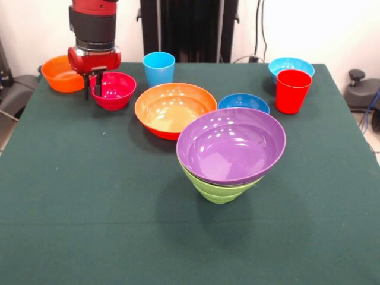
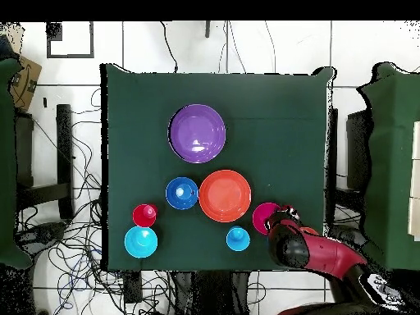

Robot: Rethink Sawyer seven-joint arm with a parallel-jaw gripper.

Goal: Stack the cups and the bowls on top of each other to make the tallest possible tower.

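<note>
End effector (image 1: 95, 88): hung at the 10 o'clock part of the front view, fingers parted and straddling the near-left rim of the magenta-red bowl (image 1: 114, 90), one finger outside, one inside; nothing lifted.
Small orange bowl (image 1: 61, 72): stood at the 9 o'clock side of the end effector, near the surface's edge.
Light blue cup (image 1: 158, 67): stood upright at about 12 o'clock from the large orange bowl (image 1: 174, 109).
Dark blue bowl (image 1: 243, 103): sat just beside the large orange bowl at its 3 o'clock.
Red cup (image 1: 292, 90): stood upright, touching or just in front of the light blue bowl (image 1: 290, 65) at the 1 o'clock part of the view.
Tower (image 1: 228, 153): purple bowl (image 1: 231, 144) rested tilted on nested lime green bowls (image 1: 218, 191), at 5 o'clock from the large orange bowl.
Surface (image 1: 89, 208): dark green cloth.
</note>
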